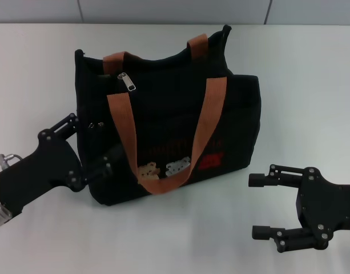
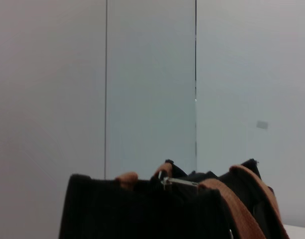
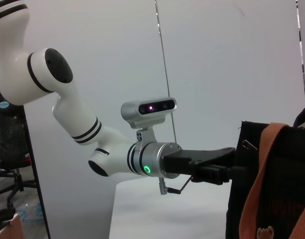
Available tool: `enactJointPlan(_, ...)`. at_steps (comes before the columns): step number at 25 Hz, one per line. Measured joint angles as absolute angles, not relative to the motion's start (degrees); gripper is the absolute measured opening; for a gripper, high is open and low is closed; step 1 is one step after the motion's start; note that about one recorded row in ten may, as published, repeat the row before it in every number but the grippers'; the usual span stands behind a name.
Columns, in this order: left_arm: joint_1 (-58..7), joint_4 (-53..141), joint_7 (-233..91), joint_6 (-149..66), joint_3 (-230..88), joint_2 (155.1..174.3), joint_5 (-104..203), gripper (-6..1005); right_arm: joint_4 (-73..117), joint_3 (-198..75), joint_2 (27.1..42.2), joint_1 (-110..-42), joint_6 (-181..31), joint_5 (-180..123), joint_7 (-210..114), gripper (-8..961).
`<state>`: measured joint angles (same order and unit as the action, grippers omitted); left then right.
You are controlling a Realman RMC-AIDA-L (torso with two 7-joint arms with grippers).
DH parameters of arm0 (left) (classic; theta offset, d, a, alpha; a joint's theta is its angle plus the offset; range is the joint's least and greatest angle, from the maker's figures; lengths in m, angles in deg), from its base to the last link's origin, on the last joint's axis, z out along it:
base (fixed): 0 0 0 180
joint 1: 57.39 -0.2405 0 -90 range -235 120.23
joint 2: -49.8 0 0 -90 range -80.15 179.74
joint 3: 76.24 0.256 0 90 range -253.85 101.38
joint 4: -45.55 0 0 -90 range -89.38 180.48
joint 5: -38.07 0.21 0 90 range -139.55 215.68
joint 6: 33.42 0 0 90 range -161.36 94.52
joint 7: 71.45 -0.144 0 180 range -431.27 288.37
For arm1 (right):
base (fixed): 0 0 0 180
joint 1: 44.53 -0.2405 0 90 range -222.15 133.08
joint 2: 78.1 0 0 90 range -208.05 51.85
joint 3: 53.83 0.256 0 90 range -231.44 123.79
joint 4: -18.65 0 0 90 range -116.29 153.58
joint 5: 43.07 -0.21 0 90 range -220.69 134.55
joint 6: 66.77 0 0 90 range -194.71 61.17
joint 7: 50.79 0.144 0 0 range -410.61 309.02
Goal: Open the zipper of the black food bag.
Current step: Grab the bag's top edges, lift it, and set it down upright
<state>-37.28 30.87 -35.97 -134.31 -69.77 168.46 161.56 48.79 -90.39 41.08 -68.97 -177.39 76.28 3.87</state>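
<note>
The black food bag stands upright mid-table, with orange-brown handles and a bear patch low on its front. On the zipper, the silver pull tab lies at the bag's top left end; it also shows in the left wrist view as the pull tab. My left gripper is open at the bag's left end, one finger beside the end wall and the other in front of the lower corner. My right gripper is open on the table, right of the bag and nearer to me, holding nothing.
The white table runs around the bag, with a pale wall behind it. In the right wrist view the left arm reaches in to the bag's end.
</note>
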Motion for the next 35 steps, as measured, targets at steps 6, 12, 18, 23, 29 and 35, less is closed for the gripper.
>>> enactJointPlan(6,-37.7,31.8,-38.0,-134.5,-69.9,168.49,160.0,802,48.8,-90.5,41.08,-68.9,-176.8,76.4,3.9,840)
enactJointPlan(12,-38.3,33.5,-40.7,-134.0,-69.7,168.43,158.3,651,48.8,-90.5,41.15,-68.9,-176.7,76.4,3.9,840)
enactJointPlan(18,-38.3,33.7,-40.6,-134.0,-69.9,168.45,158.3,365,48.4,-90.5,41.17,-68.9,-176.7,76.4,3.9,840)
enactJointPlan(23,-38.1,33.7,-40.6,-134.0,-69.9,168.45,158.2,181,48.4,-90.4,41.17,-69.0,-176.7,76.3,3.9,841)
enactJointPlan(29,-38.1,33.8,-41.4,-134.3,-69.9,168.5,158.1,171,48.3,-89.9,41.17,-69.1,-176.7,76.2,3.9,841)
enactJointPlan(35,-36.4,33.7,-52.0,-138.8,-70.0,168.4,155.6,171,48.2,-89.8,41.18,-69.0,-176.7,75.0,3.2,841)
